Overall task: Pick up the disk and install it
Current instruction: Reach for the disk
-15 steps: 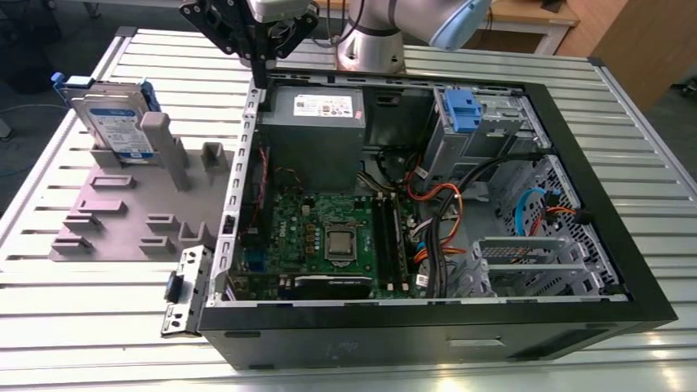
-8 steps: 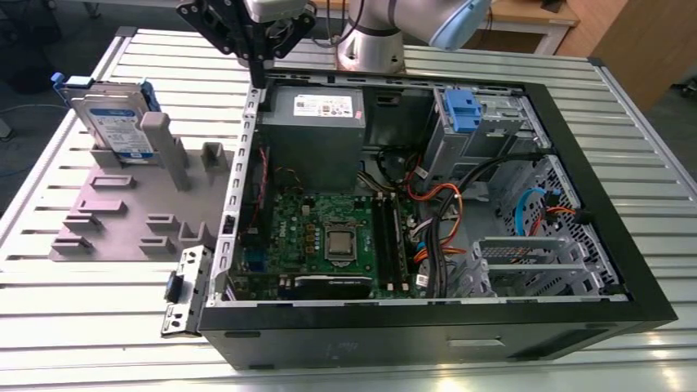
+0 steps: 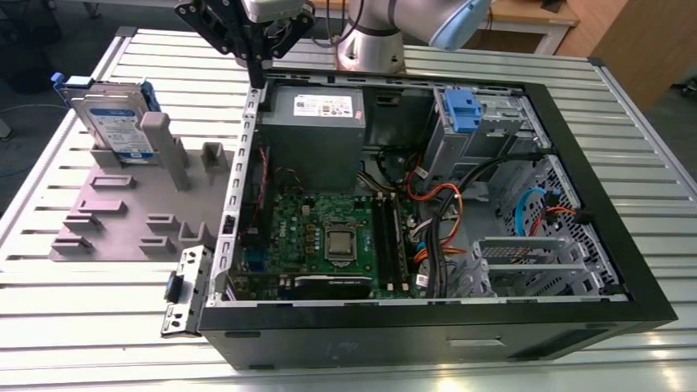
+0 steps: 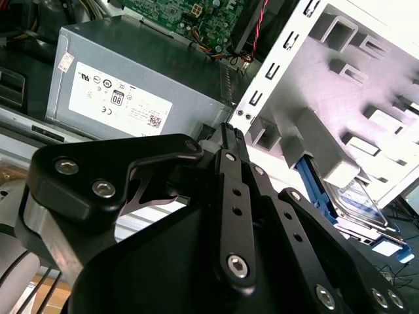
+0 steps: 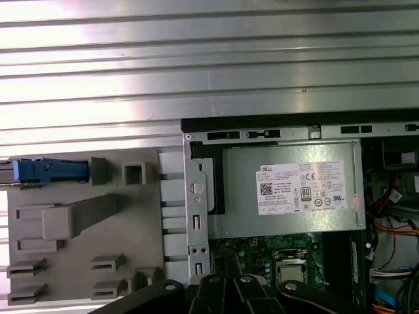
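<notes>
The disk (image 3: 114, 122) stands on edge in a slot at the far end of a grey moulded fixture (image 3: 130, 216), on the exterior view's left. Its white-and-blue label faces forward and the blue bracket frames its top and sides. In the first wrist view the bracket's blue edge (image 5: 49, 171) shows from above, and in the second wrist view the disk (image 4: 357, 203) sits behind a grey post of the fixture (image 4: 353, 98).

The fixture lies on the ribbed aluminium counter (image 3: 98, 327), just beside an open black computer case (image 3: 436, 331) lying on its side. Inside the case are a grey power-supply box (image 3: 313, 122) with a white sticker, a green motherboard (image 3: 326, 237), bundled cables (image 3: 436, 220) and a blue drive-bay latch (image 3: 463, 110).

The claw (image 3: 258, 75) hangs above the case's edge next to the power supply, apart from the disk and to the exterior view's right of it. Its black fingers (image 4: 229, 140) are clenched together on nothing. The arm (image 3: 376, 41) rises behind the case.
</notes>
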Controlling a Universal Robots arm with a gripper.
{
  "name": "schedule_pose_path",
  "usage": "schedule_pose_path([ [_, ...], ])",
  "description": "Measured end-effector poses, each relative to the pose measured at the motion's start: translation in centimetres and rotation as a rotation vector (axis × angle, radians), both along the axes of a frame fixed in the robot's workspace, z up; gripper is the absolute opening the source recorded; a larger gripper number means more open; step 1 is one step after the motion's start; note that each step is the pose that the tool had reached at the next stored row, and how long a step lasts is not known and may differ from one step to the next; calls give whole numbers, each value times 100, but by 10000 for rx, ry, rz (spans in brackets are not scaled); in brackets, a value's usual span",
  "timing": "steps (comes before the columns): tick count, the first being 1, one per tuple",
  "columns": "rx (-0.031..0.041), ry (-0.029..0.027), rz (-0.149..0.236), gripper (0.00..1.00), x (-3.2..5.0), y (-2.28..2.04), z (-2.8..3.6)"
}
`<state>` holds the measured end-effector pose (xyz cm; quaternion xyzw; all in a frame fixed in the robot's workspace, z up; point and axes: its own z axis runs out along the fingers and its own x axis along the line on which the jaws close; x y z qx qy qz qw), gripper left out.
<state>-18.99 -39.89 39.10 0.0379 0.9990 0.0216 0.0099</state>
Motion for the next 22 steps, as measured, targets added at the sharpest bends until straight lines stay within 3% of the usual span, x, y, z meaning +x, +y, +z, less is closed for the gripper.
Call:
schedule_pose_path([
  [22,0,0,-1,11,-138,0,0],
])
